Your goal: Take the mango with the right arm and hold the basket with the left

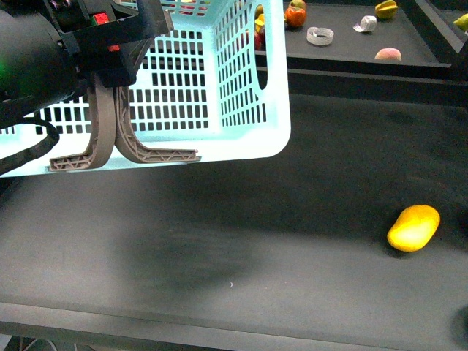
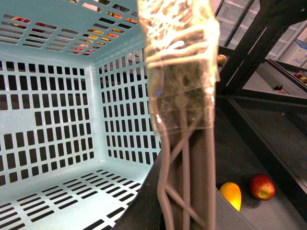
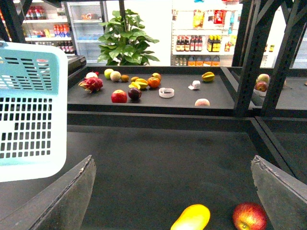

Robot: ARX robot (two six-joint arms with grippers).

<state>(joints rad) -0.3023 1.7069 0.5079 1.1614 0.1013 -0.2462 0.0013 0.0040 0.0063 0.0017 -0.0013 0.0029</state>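
The light-turquoise basket (image 1: 219,88) hangs lifted at the upper left of the front view. My left gripper (image 1: 110,66) is shut on its rim (image 1: 110,139). In the left wrist view the gripper's fingers run close past the camera, with the basket's empty inside (image 2: 48,120) behind. The yellow mango (image 1: 413,228) lies on the dark table at the right. My right gripper (image 3: 175,201) is open, its fingers (image 3: 72,201) spread wide. The mango (image 3: 192,218) lies between them, closer to the camera, touching neither.
A red apple (image 3: 249,216) lies right beside the mango, near the right finger; it also shows as the apple (image 2: 262,186) in the left wrist view. The back shelf (image 3: 225,103) holds several fruits and a tape roll (image 3: 166,92). Black frame posts (image 3: 249,57) stand at the right.
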